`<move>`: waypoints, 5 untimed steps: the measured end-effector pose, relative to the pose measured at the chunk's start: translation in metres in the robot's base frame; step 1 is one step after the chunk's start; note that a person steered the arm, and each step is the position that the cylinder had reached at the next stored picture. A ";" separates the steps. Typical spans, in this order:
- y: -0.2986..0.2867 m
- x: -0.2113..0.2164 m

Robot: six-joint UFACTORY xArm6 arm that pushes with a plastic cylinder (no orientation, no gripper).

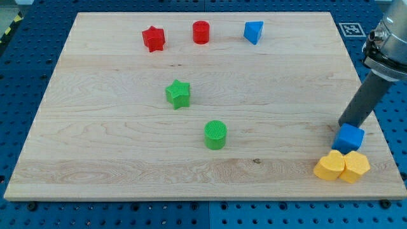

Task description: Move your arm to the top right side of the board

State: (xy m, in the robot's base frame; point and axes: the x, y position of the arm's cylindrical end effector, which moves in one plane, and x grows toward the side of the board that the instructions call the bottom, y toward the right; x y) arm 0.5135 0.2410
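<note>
The dark rod comes down from the view's right edge, and my tip [343,125] rests on the wooden board [114,159] at its right side, just above and touching the top of a blue cube [349,138]. Two yellow blocks, a heart-like one [329,165] and a hexagonal one [355,166], sit side by side right below the blue cube. The board's top right corner lies well above my tip.
A red star [153,39], a red cylinder [201,32] and a blue triangular block [253,32] line the board's top. A green star [178,93] and a green cylinder [215,135] stand near the middle. A marker tag [349,28] lies beyond the top right corner.
</note>
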 end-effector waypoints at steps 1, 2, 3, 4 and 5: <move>0.000 0.016; 0.000 0.016; 0.000 0.012; 0.000 -0.014; 0.000 -0.053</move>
State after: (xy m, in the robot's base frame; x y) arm 0.4602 0.2414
